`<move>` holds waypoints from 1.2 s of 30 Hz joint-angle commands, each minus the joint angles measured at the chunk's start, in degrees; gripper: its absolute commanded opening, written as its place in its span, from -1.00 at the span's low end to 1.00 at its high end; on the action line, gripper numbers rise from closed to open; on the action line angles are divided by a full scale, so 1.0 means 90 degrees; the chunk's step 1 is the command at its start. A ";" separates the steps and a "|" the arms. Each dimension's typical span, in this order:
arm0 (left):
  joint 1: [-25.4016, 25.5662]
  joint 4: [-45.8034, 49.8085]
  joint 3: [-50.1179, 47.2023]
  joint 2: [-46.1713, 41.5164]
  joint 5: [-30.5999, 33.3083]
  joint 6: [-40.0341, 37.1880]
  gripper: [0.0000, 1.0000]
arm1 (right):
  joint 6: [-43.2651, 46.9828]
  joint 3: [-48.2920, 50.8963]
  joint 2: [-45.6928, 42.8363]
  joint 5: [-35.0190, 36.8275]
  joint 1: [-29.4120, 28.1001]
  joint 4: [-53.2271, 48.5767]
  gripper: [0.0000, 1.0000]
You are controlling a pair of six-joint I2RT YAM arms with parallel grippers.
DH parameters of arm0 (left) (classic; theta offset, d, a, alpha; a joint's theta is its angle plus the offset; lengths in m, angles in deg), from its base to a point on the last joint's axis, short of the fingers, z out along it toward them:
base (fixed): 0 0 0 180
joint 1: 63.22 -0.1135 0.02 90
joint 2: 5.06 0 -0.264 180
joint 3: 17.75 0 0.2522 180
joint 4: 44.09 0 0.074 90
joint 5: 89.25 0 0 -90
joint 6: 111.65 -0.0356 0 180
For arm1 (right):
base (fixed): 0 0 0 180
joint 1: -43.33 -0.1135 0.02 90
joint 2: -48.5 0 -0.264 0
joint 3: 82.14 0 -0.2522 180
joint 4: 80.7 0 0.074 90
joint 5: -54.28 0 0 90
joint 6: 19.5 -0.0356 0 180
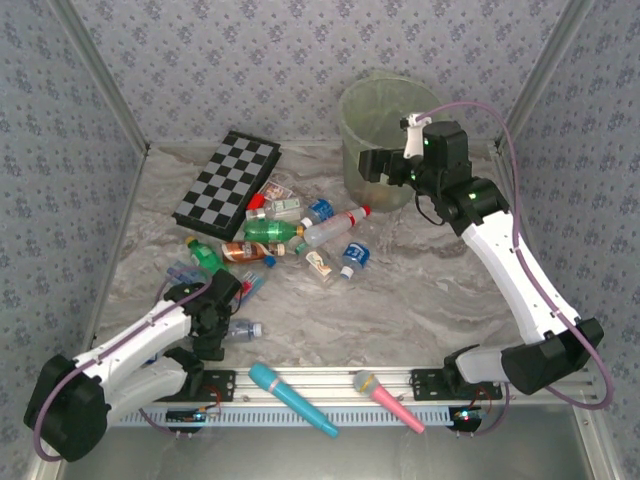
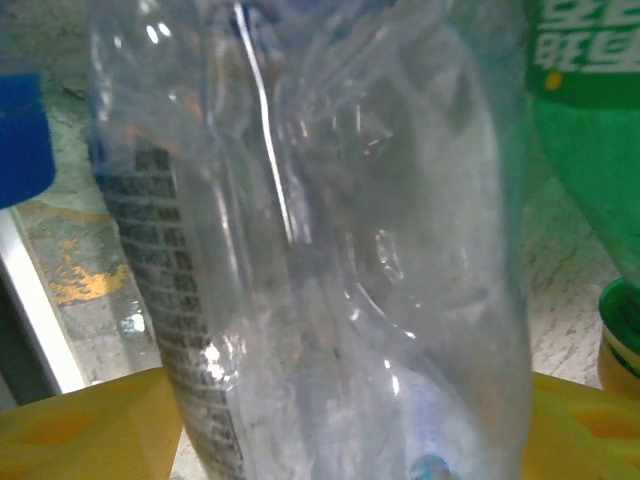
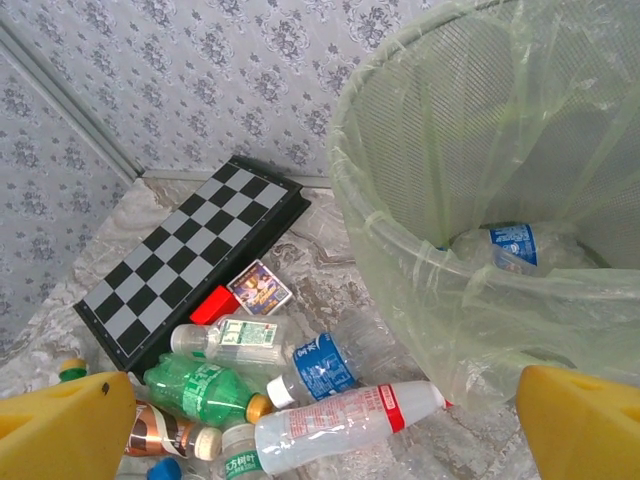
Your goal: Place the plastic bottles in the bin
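Clear bottle (image 2: 330,250) sits between the left jaws, grip impossible to tell; right jaws gape wide beside the bin (image 1: 372,122), upper right.

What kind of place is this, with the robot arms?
Probably a robot practice booth, not a real home: wallpapered panels box in a marble-look table, two arms are bolted to a metal rail, and bottles lie scattered beside a bin.

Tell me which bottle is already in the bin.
The clear blue-labelled bottle lying inside the bin; the other bottles lie outside it.
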 commanded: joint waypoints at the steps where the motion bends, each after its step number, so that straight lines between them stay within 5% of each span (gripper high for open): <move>1: 0.0032 -0.0229 -0.0082 -0.0012 0.0358 0.0012 0.53 | -0.0088 -0.0240 0.0077 -0.0104 -0.0030 -0.0079 0.99; 20: 0.0027 0.0055 -0.0065 -0.1718 0.0990 -0.0101 0.03 | -0.0225 -0.0438 0.0305 -0.0225 -0.0073 -0.0151 0.99; 28: 0.0003 -0.0278 0.0993 -0.1272 0.1527 -0.0980 0.04 | -0.0405 -0.0510 0.0365 -0.0415 -0.0056 -0.0091 0.99; 36: -0.0256 -0.0972 0.2852 0.0026 0.1650 -0.2947 0.06 | -0.0962 -0.0450 0.0370 -0.1311 0.0330 0.0131 0.99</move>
